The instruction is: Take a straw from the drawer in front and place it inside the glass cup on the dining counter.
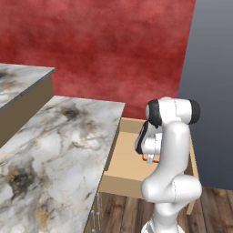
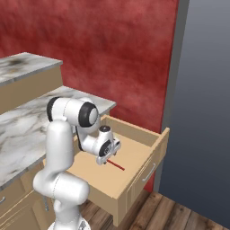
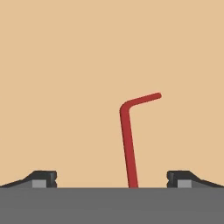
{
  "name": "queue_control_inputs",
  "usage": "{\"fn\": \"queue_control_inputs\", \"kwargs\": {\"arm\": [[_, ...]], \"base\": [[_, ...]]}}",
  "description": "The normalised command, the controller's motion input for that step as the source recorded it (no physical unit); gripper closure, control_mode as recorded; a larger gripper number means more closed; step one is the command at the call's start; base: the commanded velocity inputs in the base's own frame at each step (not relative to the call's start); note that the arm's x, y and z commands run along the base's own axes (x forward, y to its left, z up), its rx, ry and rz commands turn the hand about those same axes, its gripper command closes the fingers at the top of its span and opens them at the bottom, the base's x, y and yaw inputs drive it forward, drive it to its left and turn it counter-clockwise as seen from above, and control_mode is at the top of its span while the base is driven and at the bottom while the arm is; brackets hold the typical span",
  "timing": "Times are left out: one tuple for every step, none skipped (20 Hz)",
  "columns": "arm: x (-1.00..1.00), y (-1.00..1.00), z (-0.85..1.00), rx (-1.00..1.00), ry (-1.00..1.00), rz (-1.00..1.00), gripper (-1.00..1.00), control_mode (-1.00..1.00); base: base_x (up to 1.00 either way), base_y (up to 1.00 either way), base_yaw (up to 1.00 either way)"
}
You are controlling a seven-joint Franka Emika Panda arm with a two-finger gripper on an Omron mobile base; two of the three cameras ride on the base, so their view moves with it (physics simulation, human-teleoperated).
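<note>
Item: straw (image 3: 127, 140), red, thin, bent near one end; location: flat on the floor of the drawer (image 2: 148, 134), which stands pulled open below the marble counter (image 1: 54, 150). Tool: gripper (image 3: 111, 178), lowered into the drawer directly over the straw, jaws spread wide with one tip on each side of the shaft, nothing clasped. Status: drawer opened and approach made; pickup not yet done, since the straw rests on the wood untouched as far as the hand view tells. Outstanding, by judgement: closing on the straw, lifting it clear, carrying it to the glass cup and dropping it inside.
</note>
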Motion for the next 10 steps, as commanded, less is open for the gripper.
{"fn": "queue_control_inputs", "kwargs": {"arm": [[0.01,0.00,-0.14,0.00,0.00,0.00,-1.00,-1.00],[0.01,0.00,-0.14,0.00,0.00,0.00,-1.00,-1.00],[0.01,0.00,-0.14,0.00,0.00,0.00,-1.00,-1.00],[0.02,0.00,-0.15,0.00,0.00,0.00,-1.00,-1.00],[0.02,0.00,-0.15,0.00,0.00,0.00,-1.00,-1.00],[0.03,0.00,-0.15,0.00,0.00,0.00,-1.00,-1.00],[0.03,0.00,-0.15,0.00,0.00,0.00,-1.00,-1.00],[0.03,0.00,-0.15,0.00,0.00,0.00,-1.00,-1.00],[0.04,0.00,-0.15,0.00,0.00,0.00,-1.00,-1.00],[0.04,0.00,-0.15,0.00,0.00,0.00,-1.00,-1.00]], "base": [[0.00,0.00,0.00],[0.00,0.00,0.00],[0.00,0.00,0.00],[0.00,0.00,0.00],[0.00,0.00,0.00],[0.00,0.00,0.00],[0.00,0.00,0.00],[0.00,0.00,0.00],[0.00,0.00,0.00],[0.00,0.00,0.00]]}}
